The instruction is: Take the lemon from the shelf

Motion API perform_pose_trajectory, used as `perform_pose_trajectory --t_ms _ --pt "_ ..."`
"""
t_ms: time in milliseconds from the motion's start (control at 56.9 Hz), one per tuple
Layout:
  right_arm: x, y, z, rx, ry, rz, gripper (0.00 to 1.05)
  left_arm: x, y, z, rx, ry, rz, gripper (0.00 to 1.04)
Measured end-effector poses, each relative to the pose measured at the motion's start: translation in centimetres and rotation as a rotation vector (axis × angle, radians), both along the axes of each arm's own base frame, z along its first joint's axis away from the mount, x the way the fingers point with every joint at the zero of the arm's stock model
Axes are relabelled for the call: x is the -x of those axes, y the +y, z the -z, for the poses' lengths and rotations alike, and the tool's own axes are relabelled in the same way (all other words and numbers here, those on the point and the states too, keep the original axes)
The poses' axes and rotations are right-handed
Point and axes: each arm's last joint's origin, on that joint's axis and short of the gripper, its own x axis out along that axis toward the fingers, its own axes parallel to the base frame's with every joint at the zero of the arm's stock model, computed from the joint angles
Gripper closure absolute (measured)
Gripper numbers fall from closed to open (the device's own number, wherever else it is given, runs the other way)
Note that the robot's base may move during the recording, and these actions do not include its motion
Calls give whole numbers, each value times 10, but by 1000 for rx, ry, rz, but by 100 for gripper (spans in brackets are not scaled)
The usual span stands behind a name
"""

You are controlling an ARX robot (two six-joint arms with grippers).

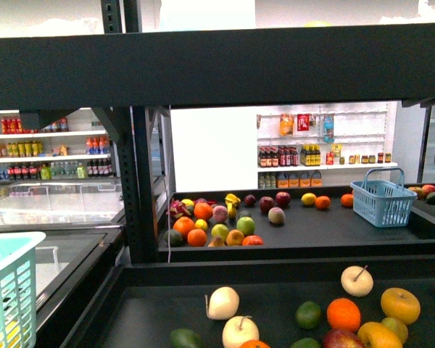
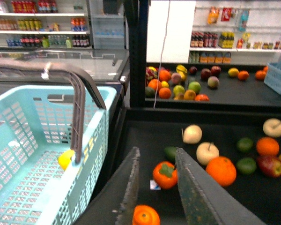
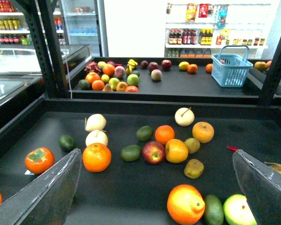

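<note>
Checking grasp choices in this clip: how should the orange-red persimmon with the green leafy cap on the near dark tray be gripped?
Grip the orange-red persimmon across its squat round sides, coming from above: it sits cap-up on the dark tray with nothing touching it. The open left end effector frames it in its wrist view.

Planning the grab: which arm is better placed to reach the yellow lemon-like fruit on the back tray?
Right, probably. The lemon lies right of centre on the shelf; the right gripper is open with it ahead, while the left gripper sits by the basket.
</note>
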Motion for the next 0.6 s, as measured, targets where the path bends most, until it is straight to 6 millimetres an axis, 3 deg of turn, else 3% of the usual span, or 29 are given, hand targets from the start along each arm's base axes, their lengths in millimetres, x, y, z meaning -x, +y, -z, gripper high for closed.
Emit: perform_pose_trajectory --t_ms 123,598 --pt "0 0 0 0 0 0 7 0 12 13 -2 9 -2 103" --pt "0 0 0 0 0 0 7 0 40 29 4 -10 -20 102"
